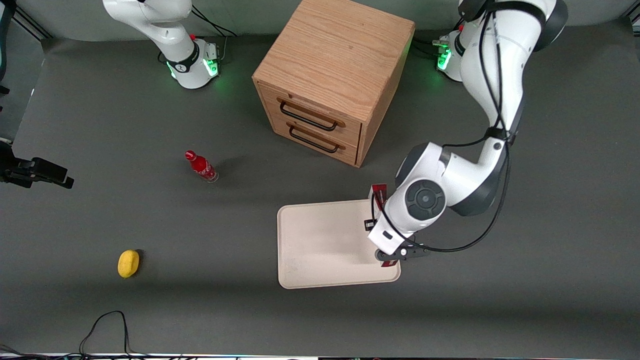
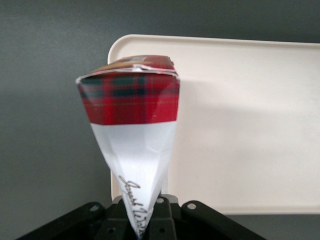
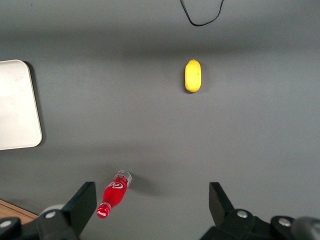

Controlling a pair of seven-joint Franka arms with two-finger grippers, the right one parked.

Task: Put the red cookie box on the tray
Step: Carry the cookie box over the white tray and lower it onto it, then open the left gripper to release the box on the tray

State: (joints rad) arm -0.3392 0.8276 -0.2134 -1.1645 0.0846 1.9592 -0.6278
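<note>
- Nearest my front camera, I see the yellow lemon-like fruit [image 1: 128, 263] lying on the grey table [image 1: 200, 310], well away from the tray [image 1: 320, 245] toward the parked arm's end.
- My left gripper [image 1: 395, 256] hangs over the tray's edge on the working arm's side, near the middle of that edge.
- From the wrist camera I see its fingers clamped on the white end of the red cookie box [image 2: 134, 130], with the tartan red end pointing away from the gripper [image 2: 142, 220].
- I read the box as held above the tray, just inside its rim [image 2: 150, 42]; whether it touches the tray I cannot tell.
- In the front view only slivers of the box [image 1: 378, 192] show past the arm's wrist.
- Farther from the front camera than the tray stands the wooden drawer cabinet [image 1: 335, 75].
- A small red bottle [image 1: 201, 166] stands apart from the tray, toward the parked arm's end.
</note>
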